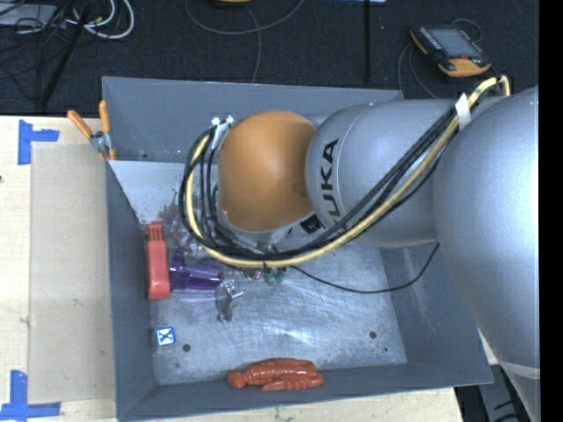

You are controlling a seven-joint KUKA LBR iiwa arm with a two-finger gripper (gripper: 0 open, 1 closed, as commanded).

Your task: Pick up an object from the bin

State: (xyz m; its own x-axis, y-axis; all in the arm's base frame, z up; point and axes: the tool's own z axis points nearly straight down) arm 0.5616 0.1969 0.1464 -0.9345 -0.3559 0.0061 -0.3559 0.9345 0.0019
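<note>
Across the right and middle of the view the grey arm [413,174] reaches in over the grey metal bin [339,319], its wrist capped by a rounded orange cover [264,170] with black and yellow cables [198,222] looped round it. Under the cover's lower left edge is the hand [230,287], low over the left half of the bin floor. It is mostly hidden by the wrist, so I cannot tell whether it is released or clenched, nor whether it grasps anything.

Along the front wall, well apart from the hand, lies a long, bumpy orange-red toy [274,374]. At the left wall a red bar-shaped thing [157,262] lies lengthwise. Just beside it, on the hand's side, is a purple plastic piece [189,276], the thing nearest the hand along with a small grey metal bit [227,304] just below the cover's edge. Whether that bit is a loose thing or part of the hand I cannot tell. A few clear scraps [176,227] sit behind the red bar in the back left corner. Smallest is a blue-and-white square tile [164,337], flat on the floor near the front left.
</note>
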